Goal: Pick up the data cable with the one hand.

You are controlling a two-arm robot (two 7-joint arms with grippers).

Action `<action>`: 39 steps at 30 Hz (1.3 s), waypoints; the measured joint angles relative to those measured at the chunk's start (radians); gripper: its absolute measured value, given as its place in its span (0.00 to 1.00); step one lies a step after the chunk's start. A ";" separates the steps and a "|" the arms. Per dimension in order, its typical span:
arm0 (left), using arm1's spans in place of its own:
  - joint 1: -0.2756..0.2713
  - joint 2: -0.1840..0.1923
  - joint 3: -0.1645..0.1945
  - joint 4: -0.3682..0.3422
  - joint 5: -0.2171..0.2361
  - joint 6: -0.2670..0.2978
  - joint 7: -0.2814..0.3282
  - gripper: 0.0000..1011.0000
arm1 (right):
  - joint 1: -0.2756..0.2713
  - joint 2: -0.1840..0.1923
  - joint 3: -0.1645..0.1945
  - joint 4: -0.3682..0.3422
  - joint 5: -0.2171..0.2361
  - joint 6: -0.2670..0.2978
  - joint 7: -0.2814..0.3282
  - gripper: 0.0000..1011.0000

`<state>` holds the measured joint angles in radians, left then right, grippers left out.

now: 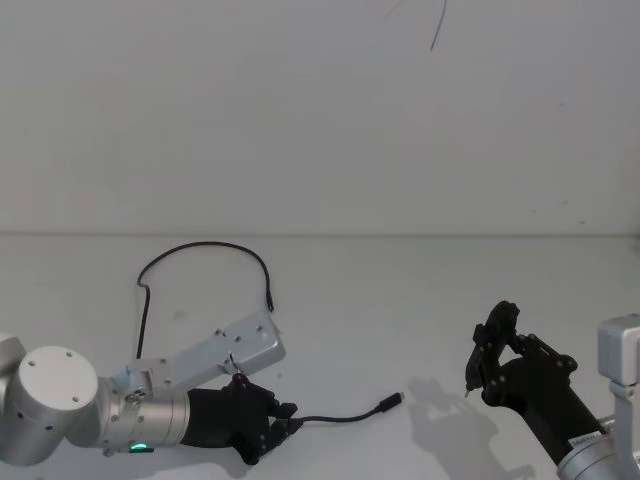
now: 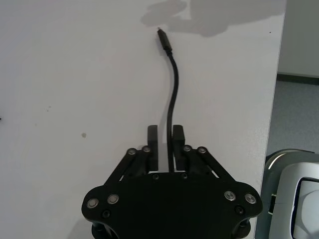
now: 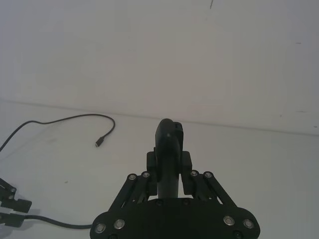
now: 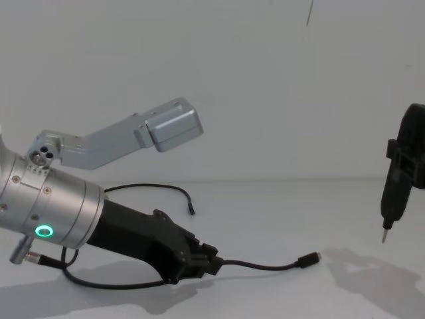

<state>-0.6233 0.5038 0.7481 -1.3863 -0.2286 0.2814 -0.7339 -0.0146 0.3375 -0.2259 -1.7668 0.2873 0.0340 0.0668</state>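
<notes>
2 fingers (image 2: 153,144) of the black angular plastic left gripper (image 2: 165,135) stood slightly apart, low on the white table (image 1: 420,300). They straddled the thin black data cable (image 2: 175,79) without clamping it. The cable lay on the table, its small black plug (image 1: 393,402) beyond the fingertips. The right gripper (image 3: 169,159), raised well apart, clamped a slim black pen-like tool (image 4: 392,193).

Seems a bare robot lab, plain white table (image 1: 420,300) under the left claw (image 1: 290,418), blank white wall (image 1: 300,100) beyond it, grey floor (image 2: 294,114) past the table edge
</notes>
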 joint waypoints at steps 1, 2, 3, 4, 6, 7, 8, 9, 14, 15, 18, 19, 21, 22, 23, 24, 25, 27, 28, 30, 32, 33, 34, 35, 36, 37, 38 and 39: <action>0.000 0.000 0.000 0.000 0.000 0.000 0.000 0.17 | 0.000 0.000 0.000 0.000 0.000 0.000 0.000 0.26; 0.000 0.000 0.000 0.000 0.000 0.000 0.000 0.13 | 0.000 0.000 0.000 0.000 0.000 0.000 0.000 0.26; 0.000 0.000 0.000 0.000 0.000 0.000 0.000 0.12 | 0.000 0.000 0.000 0.000 0.000 0.000 0.000 0.26; 0.000 0.000 0.000 0.000 0.000 0.000 0.000 0.08 | 0.000 0.000 0.000 0.000 0.000 0.000 0.000 0.26; 0.000 0.000 0.001 0.000 0.001 0.001 0.000 0.04 | 0.000 0.000 0.000 0.000 0.000 0.000 0.000 0.26; 0.000 0.000 0.001 0.000 0.001 0.001 0.000 0.03 | 0.000 0.000 0.000 0.000 0.000 0.000 0.000 0.26; 0.000 0.000 0.001 0.000 0.001 0.001 0.000 0.03 | 0.000 0.000 0.000 0.000 0.000 0.000 0.000 0.26; 0.000 0.000 0.001 0.000 0.001 0.001 0.000 0.03 | 0.000 0.000 0.000 0.000 0.000 0.000 0.000 0.26; 0.000 0.000 0.001 0.000 0.001 0.001 0.000 0.03 | 0.000 0.000 0.001 0.000 0.000 -0.001 0.001 0.26; 0.000 0.000 0.001 -0.001 0.001 0.000 0.000 0.03 | 0.000 0.000 0.002 -0.001 0.000 -0.003 0.002 0.26; 0.005 0.003 -0.002 -0.005 0.001 -0.012 0.000 0.03 | -0.001 -0.001 0.006 -0.004 0.001 -0.013 0.009 0.26; 0.009 0.004 -0.005 -0.008 0.000 -0.023 0.000 0.03 | -0.002 -0.001 0.008 -0.006 0.002 -0.015 0.012 0.26; 0.013 0.007 -0.010 -0.013 -0.002 -0.035 0.000 0.03 | -0.003 -0.001 0.012 -0.012 0.007 -0.023 0.019 0.26; 0.019 0.009 -0.014 -0.018 -0.006 -0.050 0.000 0.03 | -0.003 0.000 0.014 -0.014 0.009 -0.025 0.021 0.26; 0.022 0.011 -0.017 -0.021 -0.009 -0.057 0.000 0.03 | -0.004 0.000 0.016 -0.018 0.011 -0.027 0.023 0.26; 0.024 0.012 -0.020 -0.023 -0.012 -0.064 0.000 0.03 | -0.004 0.000 0.018 -0.020 0.013 -0.029 0.026 0.26; 0.029 0.015 -0.024 -0.027 -0.015 -0.071 0.000 0.03 | -0.005 0.001 0.021 -0.026 0.017 -0.032 0.031 0.26; 0.040 0.022 -0.036 -0.039 -0.027 -0.095 0.000 0.03 | -0.006 0.003 0.027 -0.036 0.024 -0.035 0.040 0.26; 0.042 0.024 -0.039 -0.041 -0.031 -0.102 0.000 0.03 | -0.007 0.003 0.028 -0.039 0.027 -0.036 0.042 0.26; 0.054 0.034 -0.054 -0.055 -0.045 -0.123 0.000 0.03 | -0.008 0.004 0.031 -0.046 0.032 -0.037 0.048 0.26; 0.066 0.045 -0.068 -0.069 -0.059 -0.141 0.002 0.03 | -0.009 0.006 0.037 -0.056 0.040 -0.037 0.058 0.26; 0.070 0.048 -0.072 -0.073 -0.063 -0.145 0.003 0.03 | -0.009 0.007 0.038 -0.059 0.043 -0.037 0.061 0.26; 0.073 0.052 -0.077 -0.077 -0.068 -0.151 0.004 0.03 | -0.010 0.007 0.041 -0.065 0.050 -0.037 0.068 0.26; 0.077 0.055 -0.081 -0.081 -0.072 -0.155 0.005 0.03 | -0.010 0.008 0.042 -0.068 0.053 -0.037 0.071 0.26; 0.085 0.062 -0.091 -0.091 -0.080 -0.163 0.008 0.03 | -0.011 0.008 0.044 -0.071 0.056 -0.037 0.074 0.26; 0.088 0.065 -0.095 -0.095 -0.085 -0.167 0.010 0.03 | -0.012 0.009 0.046 -0.074 0.060 -0.037 0.079 0.26; 0.092 0.068 -0.099 -0.098 -0.088 -0.171 0.012 0.03 | -0.012 0.009 0.047 -0.077 0.062 -0.037 0.080 0.26; 0.096 0.072 -0.104 -0.103 -0.092 -0.174 0.013 0.03 | -0.014 0.010 0.051 -0.084 0.068 -0.035 0.087 0.26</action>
<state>-0.5277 0.5761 0.6441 -1.4892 -0.3202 0.1073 -0.7208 -0.0284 0.3471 -0.1754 -1.8510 0.3550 -0.0014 0.1534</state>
